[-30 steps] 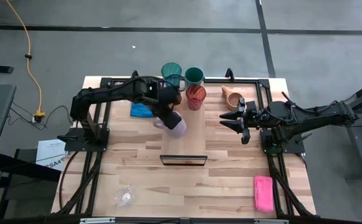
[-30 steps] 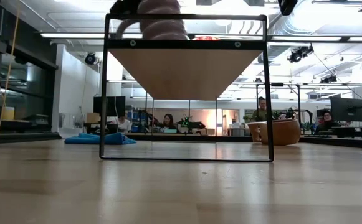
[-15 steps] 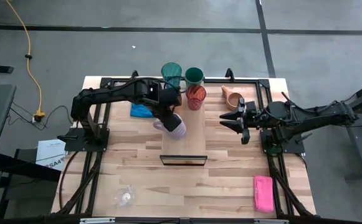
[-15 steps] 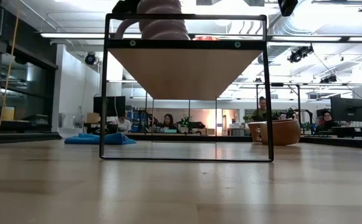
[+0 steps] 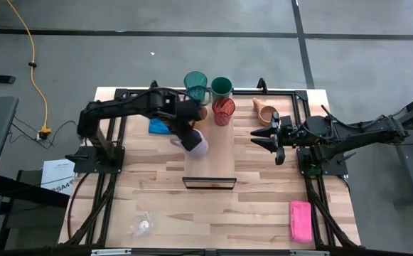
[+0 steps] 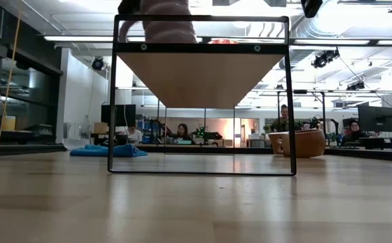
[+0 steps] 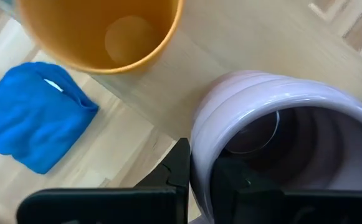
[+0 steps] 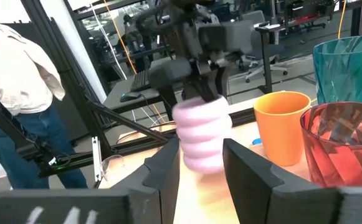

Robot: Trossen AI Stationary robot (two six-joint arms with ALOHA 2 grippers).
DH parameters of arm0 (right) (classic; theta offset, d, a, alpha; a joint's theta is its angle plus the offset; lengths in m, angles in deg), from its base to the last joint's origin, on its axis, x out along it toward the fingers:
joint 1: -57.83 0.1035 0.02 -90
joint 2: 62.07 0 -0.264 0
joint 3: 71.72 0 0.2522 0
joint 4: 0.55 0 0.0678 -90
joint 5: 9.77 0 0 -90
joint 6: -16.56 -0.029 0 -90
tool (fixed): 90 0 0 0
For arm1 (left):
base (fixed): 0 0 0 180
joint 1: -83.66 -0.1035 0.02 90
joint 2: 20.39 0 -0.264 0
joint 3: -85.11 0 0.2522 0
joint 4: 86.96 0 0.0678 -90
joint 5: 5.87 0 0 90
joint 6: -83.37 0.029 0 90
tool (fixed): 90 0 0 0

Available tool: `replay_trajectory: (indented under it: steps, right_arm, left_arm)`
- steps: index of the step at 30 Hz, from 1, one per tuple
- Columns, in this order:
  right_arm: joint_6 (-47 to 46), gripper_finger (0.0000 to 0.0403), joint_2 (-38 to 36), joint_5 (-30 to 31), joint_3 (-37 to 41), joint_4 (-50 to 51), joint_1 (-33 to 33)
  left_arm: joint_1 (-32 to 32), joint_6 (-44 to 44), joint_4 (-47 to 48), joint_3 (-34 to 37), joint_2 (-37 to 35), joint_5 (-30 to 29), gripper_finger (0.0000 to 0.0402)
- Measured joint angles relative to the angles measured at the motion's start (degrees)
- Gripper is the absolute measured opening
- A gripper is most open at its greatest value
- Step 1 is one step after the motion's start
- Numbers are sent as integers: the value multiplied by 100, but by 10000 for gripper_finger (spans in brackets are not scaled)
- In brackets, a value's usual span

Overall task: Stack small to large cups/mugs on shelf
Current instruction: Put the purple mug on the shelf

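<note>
A slatted wooden table [image 5: 156, 185] carries the shelf [image 5: 217, 153], a light plank on a thin black frame, at its centre. The left gripper [image 5: 187, 134] is over the shelf's left edge, its fingers clamped on the rim of the lavender mug [image 5: 197, 146], which appears lifted just above the plank. Behind the mug on the shelf stand the orange cup [image 7: 100, 31] and the red cup [image 5: 224, 110]; the teal tumbler [image 5: 195, 84] and dark green cup [image 5: 222, 87] stand on the shelf's far end. A blue cloth [image 5: 160, 126] lies left of the shelf. The right gripper [image 5: 271, 139] waits to the shelf's right, fingers parted and empty, beside the tan mug [image 5: 264, 112].
</note>
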Motion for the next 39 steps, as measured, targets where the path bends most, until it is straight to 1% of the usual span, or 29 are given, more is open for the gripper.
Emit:
replay_trajectory:
  steps: [2, 4, 6, 11, 14, 16, 19, 22, 26, 30, 34, 39]
  right_arm:
    - [0, 114, -2, 0, 0, 16, 1]
    - [0, 114, 0, 0, 0, 31, 1]
    - [0, 114, 0, 0, 0, 55, 0]
    - [0, 114, 1, 0, 0, 85, 0]
    - [-1, 114, 1, 0, 0, 86, 1]
    - [0, 114, -2, 0, 0, 80, 1]
    - [-1, 114, -2, 0, 0, 79, 1]
    - [-6, 114, -2, -2, 0, 81, 1]
    - [-144, 114, -2, -1, 0, 124, 1]
    - [-172, 114, 1, -2, 0, 228, -1]
    - [-157, 114, 1, -2, 0, 239, 1]
    - [-224, 114, -2, -2, 0, 243, 1]
  left_arm:
    - [33, 38, 186, -2, -176, -14, 17]
    - [125, 120, 359, 1, -396, -159, 17]
    - [253, 192, 296, 1, -688, -217, 17]
    - [765, 392, 367, -6, -1497, -19, 17]
    - [1315, 551, 374, -1, -1871, 195, 17]
    - [1834, 542, 331, -9, -2054, 267, 17]
    - [2642, 262, 331, 1, -2091, 191, 17]
    - [3306, -148, 324, 2, -1850, 10, 17]
    - [3799, -323, 294, 7, -1141, -63, 17]
    - [3956, -376, 222, 18, -403, 0, 17]
    - [3941, -506, -80, 15, 220, 86, 17]
    - [3932, -933, -122, 11, 846, -50, 17]
